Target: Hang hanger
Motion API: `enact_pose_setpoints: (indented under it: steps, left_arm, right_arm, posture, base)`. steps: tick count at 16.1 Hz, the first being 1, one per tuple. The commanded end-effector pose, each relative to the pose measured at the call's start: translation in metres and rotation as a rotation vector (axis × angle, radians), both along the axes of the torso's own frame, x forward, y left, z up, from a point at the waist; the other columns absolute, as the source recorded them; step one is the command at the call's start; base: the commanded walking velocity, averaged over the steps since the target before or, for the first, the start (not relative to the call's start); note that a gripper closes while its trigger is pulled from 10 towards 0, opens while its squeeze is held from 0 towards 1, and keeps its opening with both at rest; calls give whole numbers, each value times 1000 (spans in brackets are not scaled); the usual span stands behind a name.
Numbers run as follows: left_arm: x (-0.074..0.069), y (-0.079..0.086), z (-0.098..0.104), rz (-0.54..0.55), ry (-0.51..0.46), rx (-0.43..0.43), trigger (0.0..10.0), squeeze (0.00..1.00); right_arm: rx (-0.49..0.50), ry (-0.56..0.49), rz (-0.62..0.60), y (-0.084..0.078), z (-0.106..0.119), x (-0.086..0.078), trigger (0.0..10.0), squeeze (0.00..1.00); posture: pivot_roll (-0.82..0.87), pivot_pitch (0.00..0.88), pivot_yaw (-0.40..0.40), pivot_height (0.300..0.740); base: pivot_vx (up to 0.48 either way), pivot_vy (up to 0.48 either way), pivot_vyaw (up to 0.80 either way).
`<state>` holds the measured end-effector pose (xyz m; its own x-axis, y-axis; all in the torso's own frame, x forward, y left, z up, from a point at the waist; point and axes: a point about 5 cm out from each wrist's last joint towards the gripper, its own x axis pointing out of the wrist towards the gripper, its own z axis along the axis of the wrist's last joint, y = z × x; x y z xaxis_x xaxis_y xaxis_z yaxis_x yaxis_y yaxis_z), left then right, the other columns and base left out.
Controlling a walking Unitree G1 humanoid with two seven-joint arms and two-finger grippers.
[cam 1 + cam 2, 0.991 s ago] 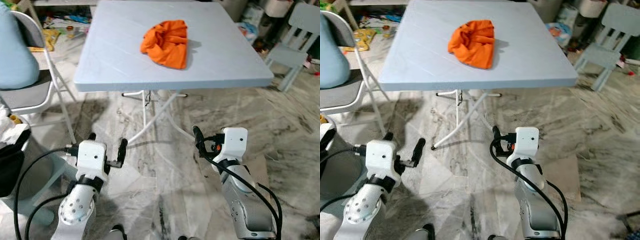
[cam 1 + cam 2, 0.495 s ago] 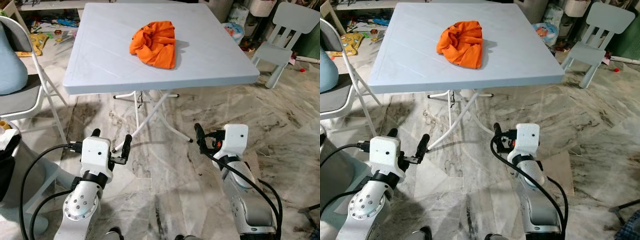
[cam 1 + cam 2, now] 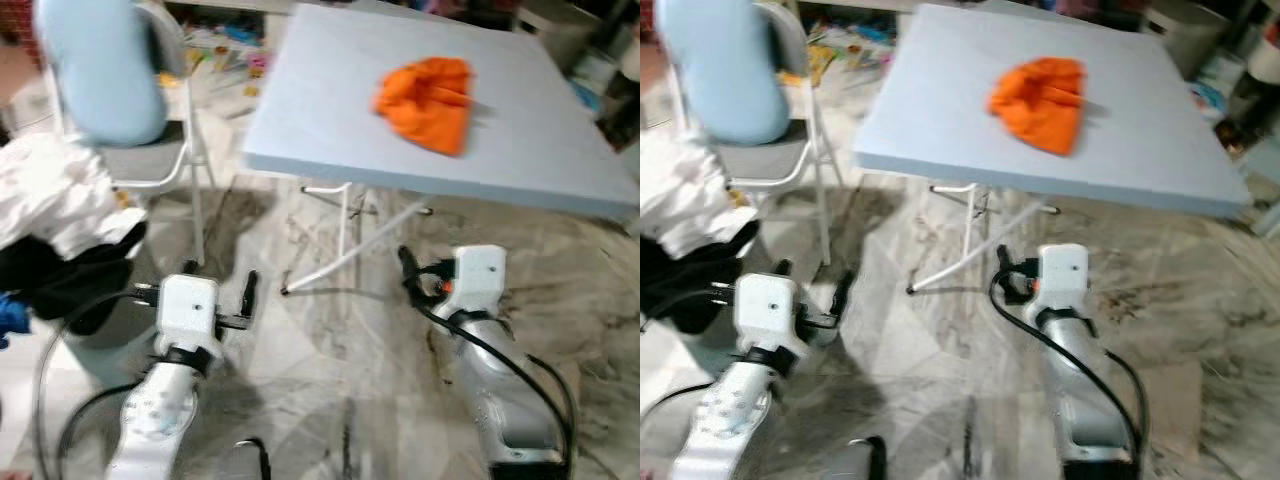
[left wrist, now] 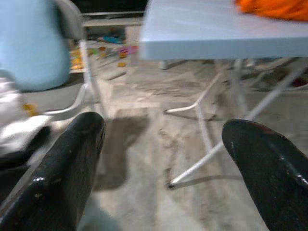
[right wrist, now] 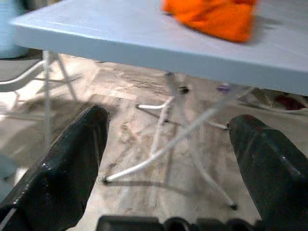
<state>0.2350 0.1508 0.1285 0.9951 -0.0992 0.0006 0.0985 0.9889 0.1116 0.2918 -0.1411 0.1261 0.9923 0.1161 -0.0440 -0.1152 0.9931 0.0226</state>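
Wrist views: left tool (image 4: 159, 159) spread, empty; right tool (image 5: 168, 159) spread, empty, both over floor (image 3: 330, 400).
Hanger location: cannot tell, blur.
Risk: advancing blind, arm clips counter (image 3: 420, 170) edge or leg (image 3: 350, 235).
Chair (image 3: 150, 165) and clothes pile (image 3: 60, 210) crowd left side.
Open floor between chair and counter.
Orange cloth (image 3: 428, 100) on counter, well apart from both tools.
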Motion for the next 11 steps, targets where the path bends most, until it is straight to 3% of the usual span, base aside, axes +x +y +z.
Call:
enact_pose_setpoints:
  steps: [1,5,11]
  left_arm:
    - [-2,-5,0,-10,3,-3,10000,0]
    - [0,-6,1,-12,6,-18,10000,0]
    - [1,-7,-2,-15,37,-24,10000,0]
  right_arm:
    - [-4,8,-19,-5,-2,-1,10000,0]
    - [4,12,0,1,-3,-4,10000,0]
    - [12,13,-12,-1,-3,-3,10000,0]
  posture:
    - [34,151,-76,740]
    - [25,158,-72,740]
    - [21,170,-69,740]
  base:
    - [0,0,712]
    - [0,0,673]
    - [0,480,0]
